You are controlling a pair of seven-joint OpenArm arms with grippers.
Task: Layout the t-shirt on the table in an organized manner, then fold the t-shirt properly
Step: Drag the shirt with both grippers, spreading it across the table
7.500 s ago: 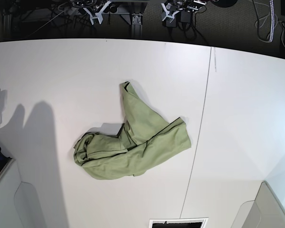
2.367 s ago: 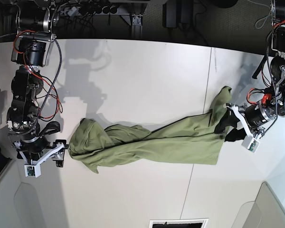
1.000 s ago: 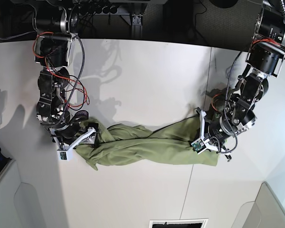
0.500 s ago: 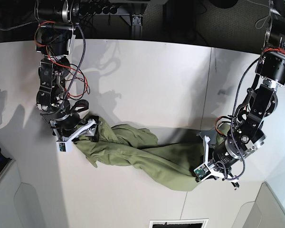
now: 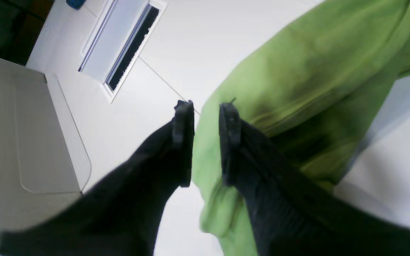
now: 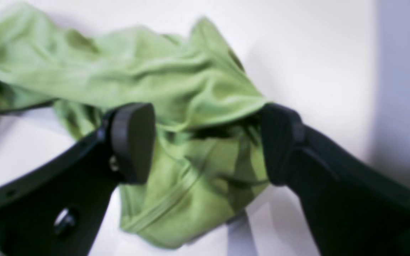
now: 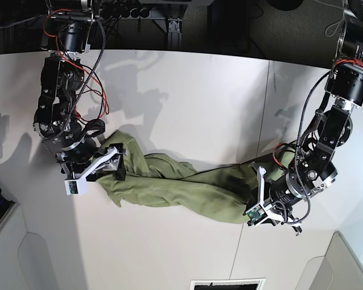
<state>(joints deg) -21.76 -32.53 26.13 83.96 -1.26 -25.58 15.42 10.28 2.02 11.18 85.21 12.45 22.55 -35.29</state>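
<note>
one t-shirt (image 7: 181, 187) is lying on one table (image 7: 187, 96). two arms are reaching over it, each carrying one gripper: left (image 7: 267, 208) and right (image 7: 103, 164). one vent (image 7: 227, 283) is showing.

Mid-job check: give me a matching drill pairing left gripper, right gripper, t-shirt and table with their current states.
1. left gripper
2. right gripper
3. t-shirt
4. table

A. white and flat
B. jaws wide, astride bunched cloth
C. rumpled band lying between the two arms
D. jaws narrowly parted at the cloth's edge

Pairs: 1-D, 2-B, 3-C, 4-A
</note>
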